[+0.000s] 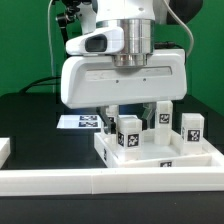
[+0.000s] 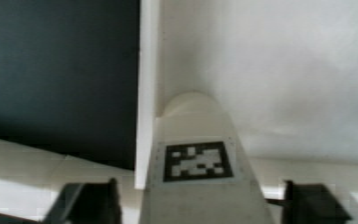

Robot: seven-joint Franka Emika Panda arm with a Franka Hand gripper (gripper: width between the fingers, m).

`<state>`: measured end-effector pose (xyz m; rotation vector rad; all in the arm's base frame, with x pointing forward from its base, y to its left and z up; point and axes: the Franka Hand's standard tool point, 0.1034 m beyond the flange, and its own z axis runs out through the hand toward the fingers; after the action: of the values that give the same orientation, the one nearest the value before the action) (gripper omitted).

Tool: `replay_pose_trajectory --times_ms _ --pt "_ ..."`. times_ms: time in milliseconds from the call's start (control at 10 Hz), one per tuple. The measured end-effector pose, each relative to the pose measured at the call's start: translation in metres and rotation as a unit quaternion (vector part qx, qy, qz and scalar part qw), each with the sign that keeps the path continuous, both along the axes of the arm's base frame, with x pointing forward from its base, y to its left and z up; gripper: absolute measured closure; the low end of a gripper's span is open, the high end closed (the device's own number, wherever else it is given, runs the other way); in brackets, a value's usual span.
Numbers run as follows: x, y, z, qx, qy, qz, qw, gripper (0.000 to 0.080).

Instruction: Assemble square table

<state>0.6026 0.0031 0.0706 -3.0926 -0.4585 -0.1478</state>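
Note:
The white square tabletop (image 1: 150, 152) lies on the black table with four tagged white legs standing on it (image 1: 128, 133) (image 1: 160, 115) (image 1: 192, 127). My gripper (image 1: 112, 110) hangs low over the slab's side toward the exterior view's left. In the wrist view one tagged leg (image 2: 197, 150) stands between my fingers (image 2: 83, 203), with the gripper (image 2: 197, 205) straddling it. A pale gap shows on each side of the leg, so the jaws are open and not touching it. The slab's pale surface (image 2: 282, 70) fills the area beyond the leg.
A long white rail wall (image 1: 110, 183) runs along the front of the table. The marker board (image 1: 80, 122) lies flat behind the slab toward the exterior view's left. A white block (image 1: 4, 150) sits at the exterior view's left edge.

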Motion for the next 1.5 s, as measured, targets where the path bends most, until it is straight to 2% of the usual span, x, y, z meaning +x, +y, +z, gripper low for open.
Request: replay_pose_trajectory --times_ms 100,400,600,900,1200,1400,1500 --pt "0.0000 0.0000 -0.0001 0.000 0.000 0.000 1.000 0.0514" --pt "0.0003 0.0004 0.0001 0.006 -0.001 -0.040 0.999 0.0511" --pt "0.0006 0.0006 0.0002 0.030 -0.001 -0.213 0.976 0.0511" --pt "0.0009 0.0011 0.0005 0.053 0.008 -0.390 0.919 0.0509" --pt "0.0014 0.0061 0.0002 0.065 0.021 -0.561 0.825 0.0509" --pt "0.0038 0.0062 0.0001 0.071 0.026 -0.627 0.776 0.0509" --pt "0.0041 0.0060 0.0001 0.072 0.026 -0.642 0.763 0.0509"
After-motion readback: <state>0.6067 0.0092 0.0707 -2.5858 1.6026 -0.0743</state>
